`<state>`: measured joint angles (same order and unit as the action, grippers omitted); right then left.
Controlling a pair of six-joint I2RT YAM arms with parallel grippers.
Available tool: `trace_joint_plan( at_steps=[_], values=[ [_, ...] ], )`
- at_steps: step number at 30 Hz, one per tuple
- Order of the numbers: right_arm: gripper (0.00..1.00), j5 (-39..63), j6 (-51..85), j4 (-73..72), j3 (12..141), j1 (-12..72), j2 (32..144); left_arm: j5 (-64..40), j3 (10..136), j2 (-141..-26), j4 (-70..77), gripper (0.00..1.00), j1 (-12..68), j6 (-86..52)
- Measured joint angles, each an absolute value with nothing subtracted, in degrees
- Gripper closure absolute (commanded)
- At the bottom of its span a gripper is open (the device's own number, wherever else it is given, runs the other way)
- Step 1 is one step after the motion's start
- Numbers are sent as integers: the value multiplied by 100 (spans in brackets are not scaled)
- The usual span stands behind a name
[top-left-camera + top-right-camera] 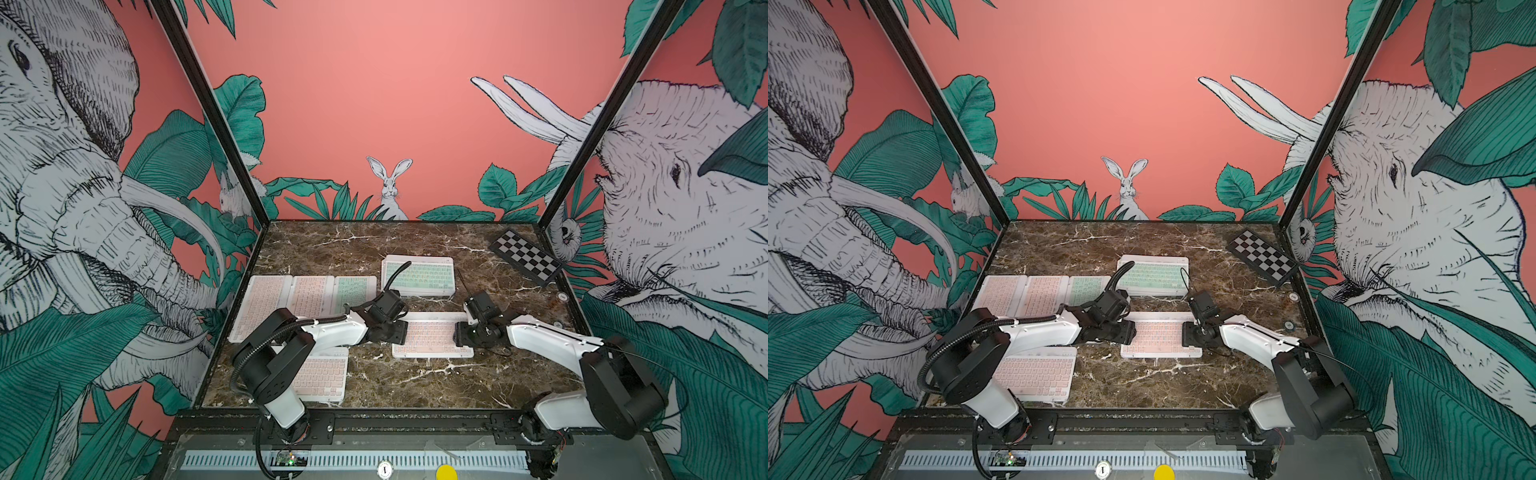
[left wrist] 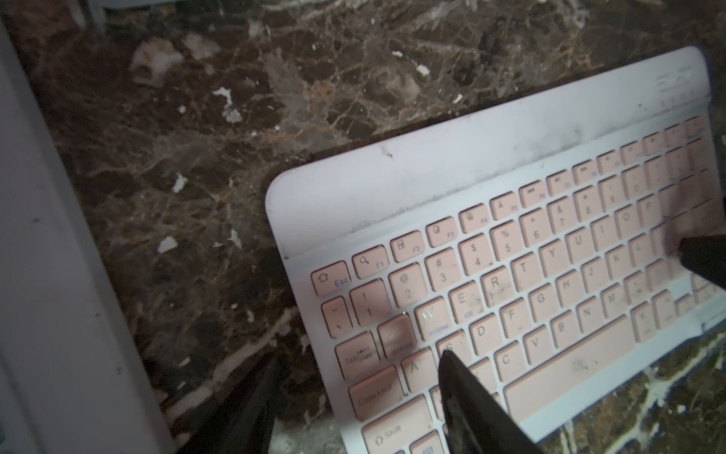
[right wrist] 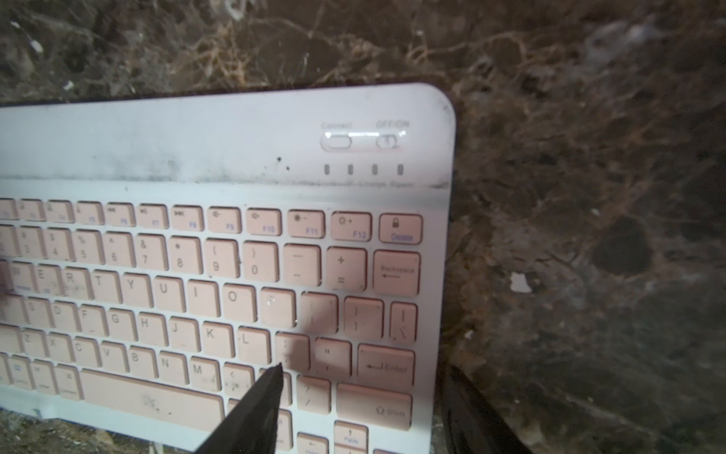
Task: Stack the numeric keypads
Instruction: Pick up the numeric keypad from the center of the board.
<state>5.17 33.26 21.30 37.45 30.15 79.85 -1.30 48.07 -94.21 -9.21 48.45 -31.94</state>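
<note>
A: First entry?

B: A thin, flat, white-framed keypad with pink keys (image 1: 432, 338). It sits mid-table on the brown veined marble tabletop (image 1: 415, 386), long side across, between the two arms.

A: Tools?

B: The left gripper (image 2: 359, 355) has its black fingers spread across the Esc-end short edge. One finger (image 2: 463, 393) is over the keys and the other is over bare marble beside the frame. The right gripper (image 3: 363, 366) is spread the same way across the Enter-end edge. I cannot tell whether either one touches the keypad.

A: Remaining stock?

B: A mint-keyed keypad (image 1: 417, 276) lies behind the first and seems to top a low pile, count unreadable. At the left wall is a row of three, edge to edge: a pink keypad (image 1: 259, 305), a second pink keypad (image 1: 309, 295) and a mint keypad (image 1: 353, 289). A near-left pink keypad (image 1: 322, 376) is partly under the left arm. A black-and-white checkered board (image 1: 525, 257) is in the far right corner.
</note>
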Motion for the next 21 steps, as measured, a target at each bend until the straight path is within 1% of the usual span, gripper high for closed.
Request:
trace_joint_plan(
  at_steps=[6,14,21],
  values=[
    [37,517,3583,1837,3618,3245,7918,-150,4871,-9491,-878,34,4845,-3194],
    [35,539,3634,1828,3511,3251,7765,-119,4871,-9491,-882,35,4845,-3192],
    [35,1013,3339,1885,3511,2757,7723,-119,4858,-9487,-875,35,4845,-3192]
  ],
)
